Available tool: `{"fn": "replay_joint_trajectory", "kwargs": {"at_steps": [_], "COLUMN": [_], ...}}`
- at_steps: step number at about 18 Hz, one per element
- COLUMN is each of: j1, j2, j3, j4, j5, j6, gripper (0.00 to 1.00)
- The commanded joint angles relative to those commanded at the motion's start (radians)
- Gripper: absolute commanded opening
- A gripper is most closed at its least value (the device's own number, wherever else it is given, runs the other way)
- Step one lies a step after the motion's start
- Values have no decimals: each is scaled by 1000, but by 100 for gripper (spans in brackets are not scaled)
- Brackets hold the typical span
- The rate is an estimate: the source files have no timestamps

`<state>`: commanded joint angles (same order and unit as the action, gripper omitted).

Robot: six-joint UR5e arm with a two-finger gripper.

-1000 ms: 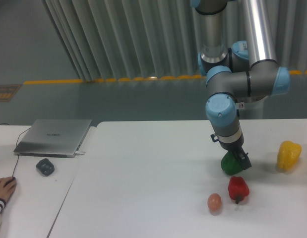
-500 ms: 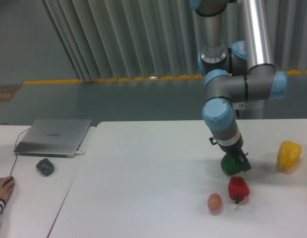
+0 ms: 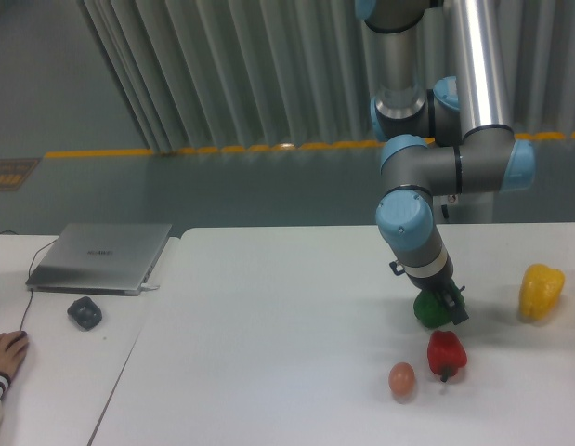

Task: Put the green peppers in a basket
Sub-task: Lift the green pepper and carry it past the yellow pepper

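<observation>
The fingers (image 3: 448,308) hover open over the green pepper (image 3: 426,309); they do not grip it. The glossy pepper could slip, knocking the red pepper (image 3: 446,353) nearby.

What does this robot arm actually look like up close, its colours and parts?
The arm is built from silver-grey metal tubes joined by rounded grey joints, each closed with a light blue cap. A white band rings the wrist just above the tool. The gripper at its tip is small and black; its fingers are small and dark.
</observation>
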<state>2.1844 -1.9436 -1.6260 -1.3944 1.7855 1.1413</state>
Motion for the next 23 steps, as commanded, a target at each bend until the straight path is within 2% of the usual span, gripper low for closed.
{"fn": "replay_joint_trajectory", "kwargs": {"at_steps": [3, 5, 9, 13, 18, 23], "j1": [-2, -2, 3, 26, 104, 208], "j2": [2, 3, 11, 35, 52, 75], "j3": [2, 5, 41, 139, 230, 258], "j4": [-3, -9, -32, -95, -86, -77], "j5": [12, 12, 12, 3, -34, -69], "j6": [2, 3, 12, 50, 196, 397], "gripper": [48, 38, 31, 32, 32, 31]}}
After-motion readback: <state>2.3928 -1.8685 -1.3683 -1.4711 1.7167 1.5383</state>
